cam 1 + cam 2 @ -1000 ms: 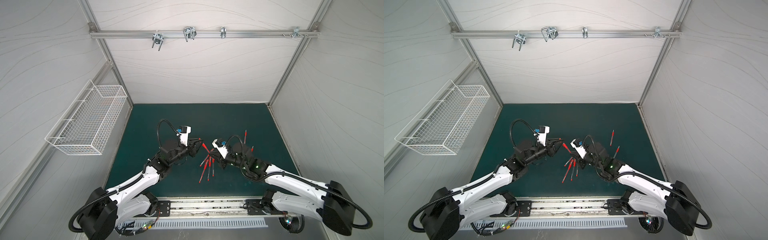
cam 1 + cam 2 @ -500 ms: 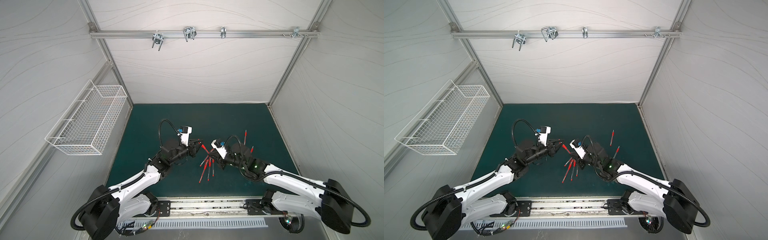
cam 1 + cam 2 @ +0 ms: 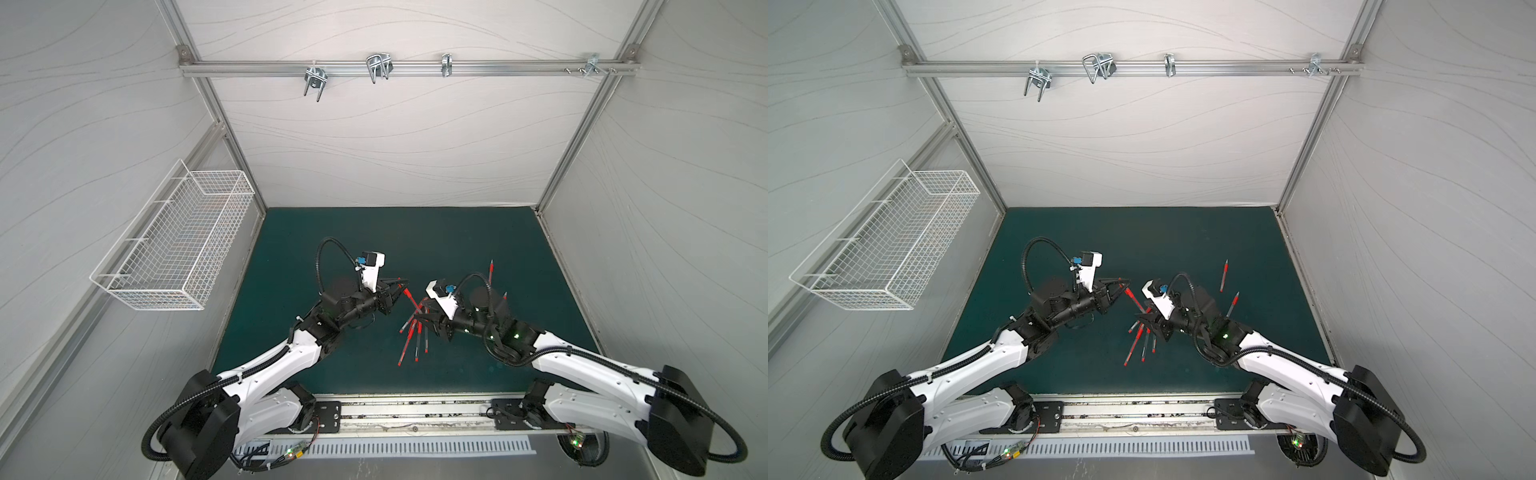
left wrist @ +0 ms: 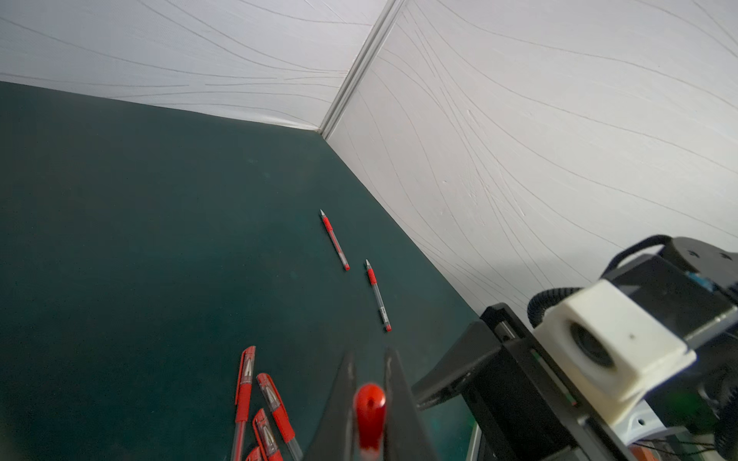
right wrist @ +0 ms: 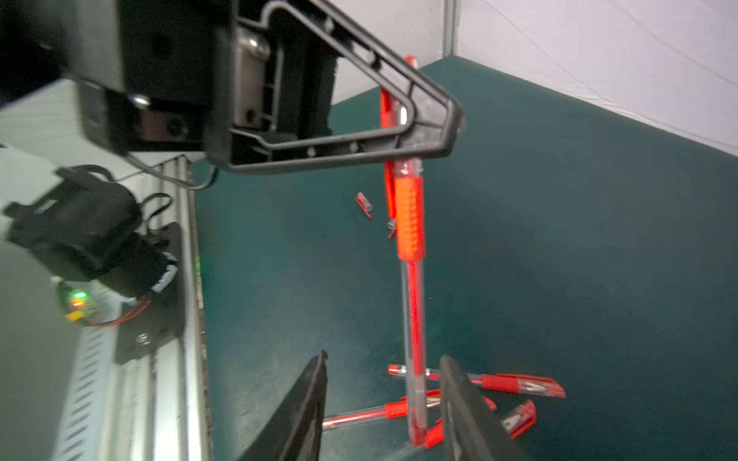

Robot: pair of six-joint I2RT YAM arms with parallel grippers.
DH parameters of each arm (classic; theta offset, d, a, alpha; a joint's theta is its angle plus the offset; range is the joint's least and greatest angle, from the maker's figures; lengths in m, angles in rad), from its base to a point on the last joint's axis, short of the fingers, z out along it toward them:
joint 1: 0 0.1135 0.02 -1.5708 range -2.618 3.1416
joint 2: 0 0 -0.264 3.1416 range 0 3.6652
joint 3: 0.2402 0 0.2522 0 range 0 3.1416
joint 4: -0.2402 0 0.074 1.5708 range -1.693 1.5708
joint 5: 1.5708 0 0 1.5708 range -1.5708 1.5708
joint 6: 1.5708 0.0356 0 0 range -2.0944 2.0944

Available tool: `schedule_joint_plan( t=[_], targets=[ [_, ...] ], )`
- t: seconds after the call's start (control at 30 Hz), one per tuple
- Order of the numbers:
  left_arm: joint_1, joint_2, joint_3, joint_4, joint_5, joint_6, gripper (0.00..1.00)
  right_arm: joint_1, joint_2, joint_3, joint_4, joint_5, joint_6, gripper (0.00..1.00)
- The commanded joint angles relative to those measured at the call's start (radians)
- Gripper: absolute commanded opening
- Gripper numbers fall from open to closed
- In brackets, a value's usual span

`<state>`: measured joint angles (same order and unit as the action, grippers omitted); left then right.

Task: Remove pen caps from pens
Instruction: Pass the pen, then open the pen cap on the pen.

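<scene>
The left gripper [image 3: 400, 286] pinches the red cap [image 4: 370, 407]; maintain this clamp. The held pen [image 5: 413, 319] hangs above the green mat [image 3: 332, 249], between the spread fingers [image 5: 303, 399] of the right gripper [image 5: 384, 356] (no contact visible). Close these squarely on the clear barrel, then pull straight along its axis. The cap appears seated; the grip section is ribbed red.

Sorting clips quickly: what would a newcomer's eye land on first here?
A capped pen bridges the two arms mid-scene, pinched at its cap end by the shut left hand, its tail between the fingers of the open right hand. Beneath lies a loose heap of red pens; two uncapped pens lie apart near the right wall.
</scene>
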<state>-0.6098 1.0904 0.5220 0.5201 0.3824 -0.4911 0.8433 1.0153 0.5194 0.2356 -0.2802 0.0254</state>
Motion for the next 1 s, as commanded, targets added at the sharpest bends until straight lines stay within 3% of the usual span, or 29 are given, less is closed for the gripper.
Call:
schedule_joint_plan(
  t=[0.0, 0.23, 0.53, 0.97],
  targets=[
    [0.002, 0.025, 0.012, 0.115, 0.095, 0.024, 0.0, -0.072, -0.02, -0.023, 0.108, -0.258, 0.079, 0.44],
    [0.001, 0.059, 0.016, 0.173, 0.196, 0.026, 0.0, -0.152, 0.004, -0.036, 0.173, -0.372, 0.165, 0.42],
    [-0.01, 0.093, 0.033, 0.203, 0.27, 0.019, 0.0, -0.185, 0.03, -0.033, 0.195, -0.404, 0.196, 0.42],
    [-0.019, 0.108, 0.045, 0.213, 0.307, 0.014, 0.0, -0.187, 0.107, -0.012, 0.237, -0.493, 0.214, 0.23]
  ],
)
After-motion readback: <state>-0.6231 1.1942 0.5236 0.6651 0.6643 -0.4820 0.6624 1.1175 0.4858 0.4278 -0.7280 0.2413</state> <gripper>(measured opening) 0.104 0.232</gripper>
